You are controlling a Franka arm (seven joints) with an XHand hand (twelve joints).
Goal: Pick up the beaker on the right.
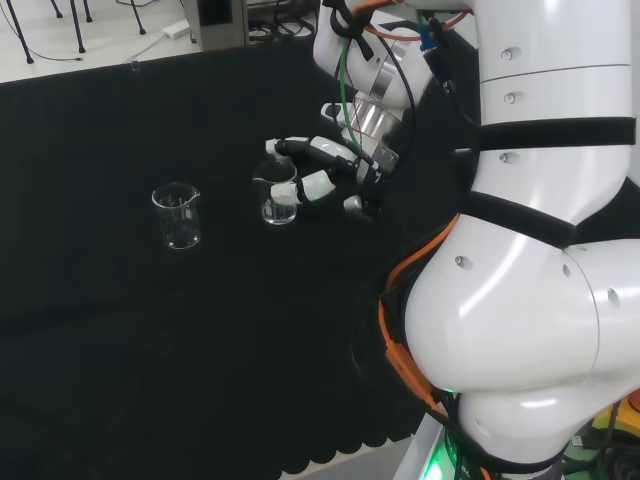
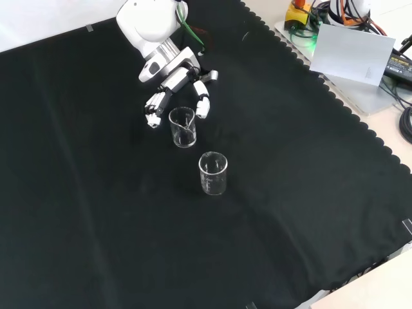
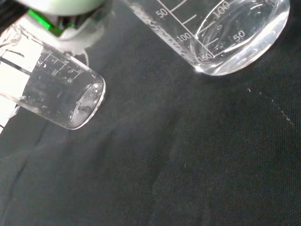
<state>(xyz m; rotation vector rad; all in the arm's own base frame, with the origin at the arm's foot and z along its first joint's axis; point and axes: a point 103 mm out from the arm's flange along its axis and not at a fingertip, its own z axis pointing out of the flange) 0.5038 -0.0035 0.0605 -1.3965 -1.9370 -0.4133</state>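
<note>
Two clear glass beakers stand upright on the black cloth. In the head view the right beaker (image 1: 279, 200) stands just left of my hand (image 1: 325, 160), and the left beaker (image 1: 177, 215) stands apart, farther left. In the front view the hand (image 2: 175, 80) comes down from the top. Its fingers (image 2: 154, 108) and thumb (image 2: 203, 106) are spread to either side of the nearer beaker (image 2: 183, 127), not curled round it. The other beaker (image 2: 213, 172) stands lower in that view. The wrist view has one beaker (image 3: 235, 33) close and large and the second beaker (image 3: 61, 99) farther off.
In the head view the arm's white links (image 1: 540, 250) stand at the right. The cloth's scalloped edge (image 2: 360, 122) runs down the front view's right, with a grey sheet (image 2: 351, 51) and cables beyond it. Bare cloth surrounds both beakers.
</note>
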